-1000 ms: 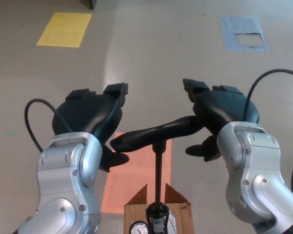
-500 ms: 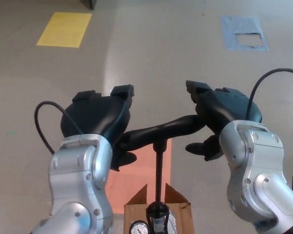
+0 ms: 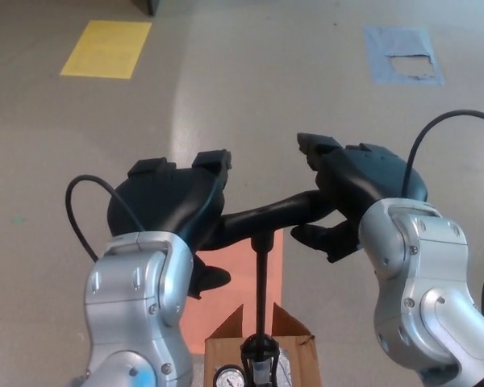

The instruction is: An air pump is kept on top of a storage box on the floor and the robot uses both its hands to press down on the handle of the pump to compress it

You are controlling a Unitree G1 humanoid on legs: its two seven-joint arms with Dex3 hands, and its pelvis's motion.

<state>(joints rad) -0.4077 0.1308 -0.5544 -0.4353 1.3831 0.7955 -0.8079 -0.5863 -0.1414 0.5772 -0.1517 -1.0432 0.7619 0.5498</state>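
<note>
Over the last second your left hand (image 3: 173, 205) slid inward and a little down. It covered the left end of the pump handle (image 3: 266, 216), which had been showing beside it. Its fingers lay stretched over the top of the bar and its thumb sat underneath, so the handle was between them, the hand still open. Your right hand (image 3: 359, 181) hardly shifted, but its thumb drew in closer under the right end, and that hand was open around the handle the same way.

The handle itself had not dropped, so I judged both hands set and the downstroke not yet begun.

The air pump (image 3: 260, 359) stood upright on the cardboard storage box (image 3: 294, 330) at the bottom edge of the view. Its thin rod (image 3: 260, 282) was fully drawn out, and the curved black handle tilted up toward your right. A round gauge (image 3: 226, 376) showed at the base.
</note>
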